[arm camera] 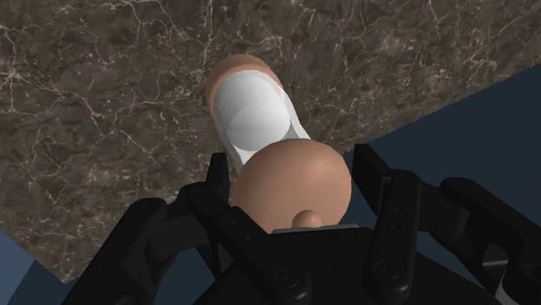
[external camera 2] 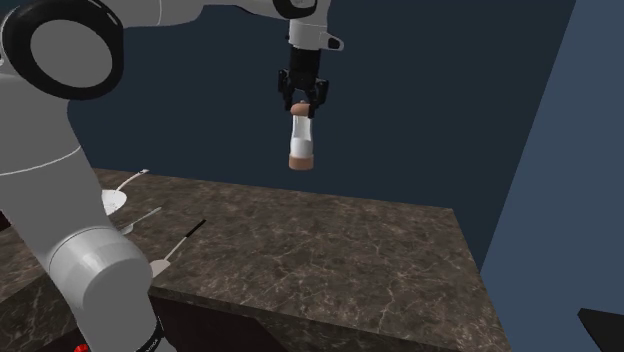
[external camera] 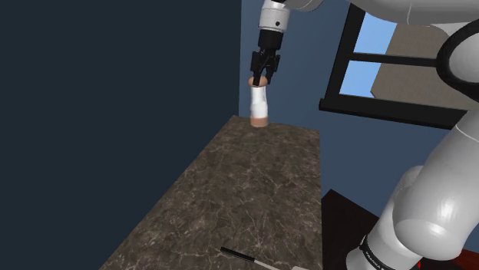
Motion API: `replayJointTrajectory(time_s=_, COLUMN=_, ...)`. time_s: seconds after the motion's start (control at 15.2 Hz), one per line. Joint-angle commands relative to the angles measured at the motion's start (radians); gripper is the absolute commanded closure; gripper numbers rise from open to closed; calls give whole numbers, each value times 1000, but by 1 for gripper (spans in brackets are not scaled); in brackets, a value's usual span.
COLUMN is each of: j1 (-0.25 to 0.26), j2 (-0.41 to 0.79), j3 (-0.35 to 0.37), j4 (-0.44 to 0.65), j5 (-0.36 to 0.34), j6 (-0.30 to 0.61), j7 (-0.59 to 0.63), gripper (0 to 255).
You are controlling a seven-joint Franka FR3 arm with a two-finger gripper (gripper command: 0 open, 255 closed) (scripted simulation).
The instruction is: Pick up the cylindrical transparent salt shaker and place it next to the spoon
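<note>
The salt shaker (external camera 2: 300, 140) is a white cylinder with a tan cap and a tan base. It hangs upright in the air above the far end of the dark marble counter (external camera 2: 330, 260). My gripper (external camera 2: 300, 108) is shut on its cap from above, also seen in the shoulder view as gripper (external camera: 260, 79) over shaker (external camera: 259, 105). In the wrist view the fingers (arm camera: 221, 178) clasp the tan cap, and the shaker body (arm camera: 256, 113) points down at the stone. A pale spoon (external camera 2: 137, 221) lies at the counter's other end, near the arm's base.
Beside the spoon lie a black-handled utensil (external camera 2: 184, 238) and a white bowl (external camera 2: 112, 200) with another utensil (external camera 2: 133, 179) leaning in it. The black handle (external camera: 239, 254) also shows at the counter's near end. Dark blue walls stand behind, with a window (external camera: 384, 54) at the shoulder view's right.
</note>
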Motion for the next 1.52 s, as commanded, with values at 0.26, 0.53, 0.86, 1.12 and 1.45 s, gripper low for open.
replayJointTrajectory(time_s=0.26, j1=61, j2=-109, j3=86, j4=-123, j5=-4, j6=39, j7=146, gripper=255)
replayJointTrajectory(time_s=0.53, j1=99, j2=-151, j3=147, j4=-172, j5=4, j6=60, j7=241, gripper=255)
replayJointTrajectory(time_s=0.86, j1=145, j2=-181, j3=225, j4=-205, j5=18, j6=83, j7=361, gripper=255)
replayJointTrajectory(time_s=1.12, j1=181, j2=-185, j3=289, j4=-210, j5=29, j6=101, j7=459, gripper=255)
replayJointTrajectory(time_s=1.45, j1=226, j2=-166, j3=371, j4=-191, j5=37, j6=123, j7=582, gripper=255)
